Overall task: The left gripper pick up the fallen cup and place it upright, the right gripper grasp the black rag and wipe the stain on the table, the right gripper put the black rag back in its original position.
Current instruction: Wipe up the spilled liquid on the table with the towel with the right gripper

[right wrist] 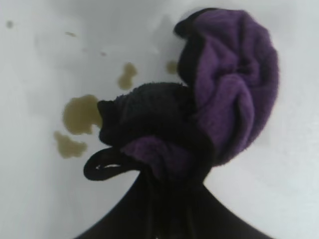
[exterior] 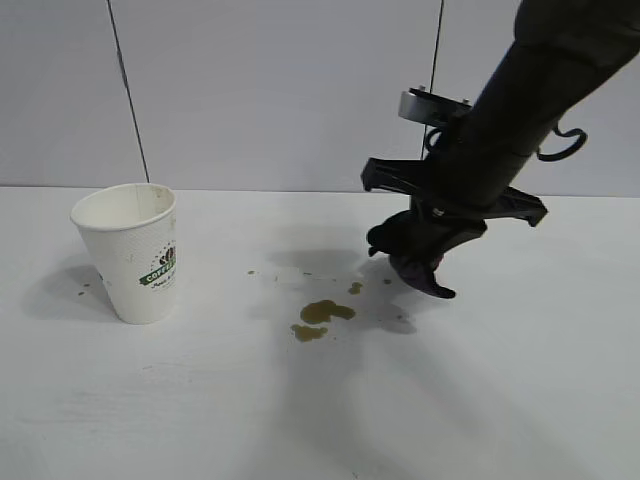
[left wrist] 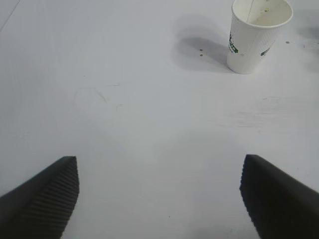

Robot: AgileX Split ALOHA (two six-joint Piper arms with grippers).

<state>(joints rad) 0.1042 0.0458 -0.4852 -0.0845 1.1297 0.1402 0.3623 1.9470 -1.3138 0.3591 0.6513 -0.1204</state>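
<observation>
Right gripper [exterior: 432, 262] clamps the purple and black rag [exterior: 415, 250] above the table [exterior: 320, 400], near the stain [exterior: 322, 315]. Cup [exterior: 135, 250] upright. Left gripper [left wrist: 159, 199] spread wide, holding nothing

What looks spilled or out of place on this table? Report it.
A yellowish-brown stain lies unwiped on the table, right of the upright cup. The right gripper holds the purple and black rag just above it.

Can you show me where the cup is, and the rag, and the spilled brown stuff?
cup [exterior: 135, 265], outside view, on its white side wall.
rag [right wrist: 234, 94], right wrist view, on its purple fold.
stain [exterior: 326, 311], outside view, on the biggest brown blotch.
</observation>
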